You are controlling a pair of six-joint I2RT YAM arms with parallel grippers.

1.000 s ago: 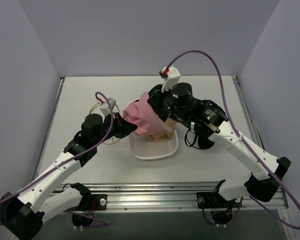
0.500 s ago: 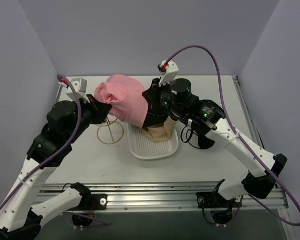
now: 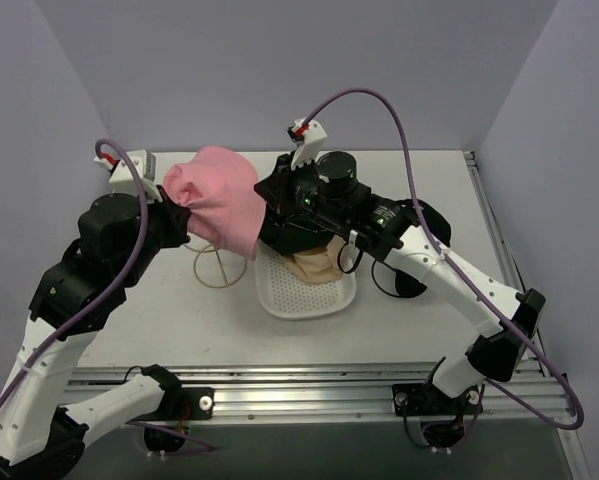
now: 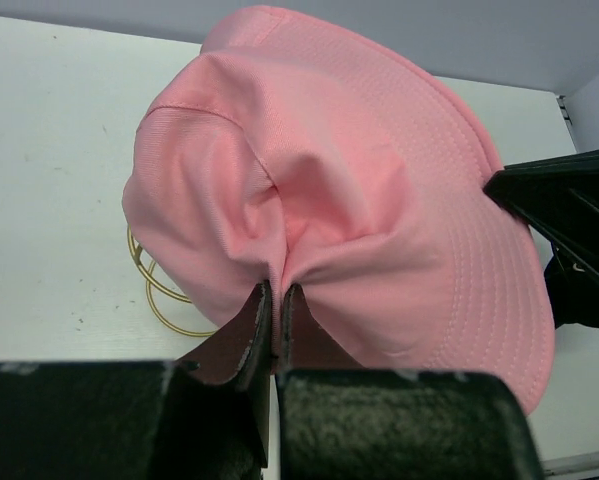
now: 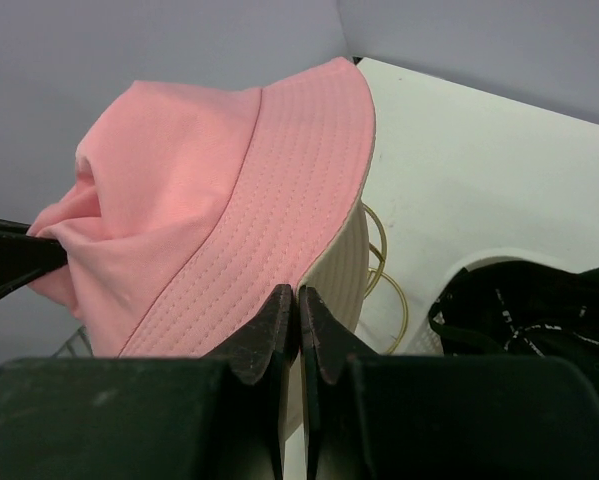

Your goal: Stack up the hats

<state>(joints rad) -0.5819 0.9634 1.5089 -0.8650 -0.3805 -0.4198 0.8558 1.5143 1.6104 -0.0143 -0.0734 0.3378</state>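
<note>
The pink hat (image 3: 224,200) hangs in the air between my two grippers, left of and above the white tray (image 3: 324,300). My left gripper (image 3: 176,197) is shut on a pinch of the crown (image 4: 279,230), seen close in the left wrist view (image 4: 277,295). My right gripper (image 3: 266,212) is shut on the brim (image 5: 279,200), seen close in the right wrist view (image 5: 299,297); the brim's underside looks beige. The beige hat (image 3: 314,265) lies in the tray. The black hat lies on the table, right of the tray. The dark green hat lies in the tray, beside the beige hat.
A thin wire loop (image 3: 219,268) lies on the table under the pink hat, left of the tray; it also shows in the left wrist view (image 4: 159,300). Purple cables arc over both arms. Walls close in at left, right and back.
Both grippers lifted the pink hat off the tray and carried it up and to the left. The left arm swung back and left; the right gripper followed. The beige hat is now uncovered.
</note>
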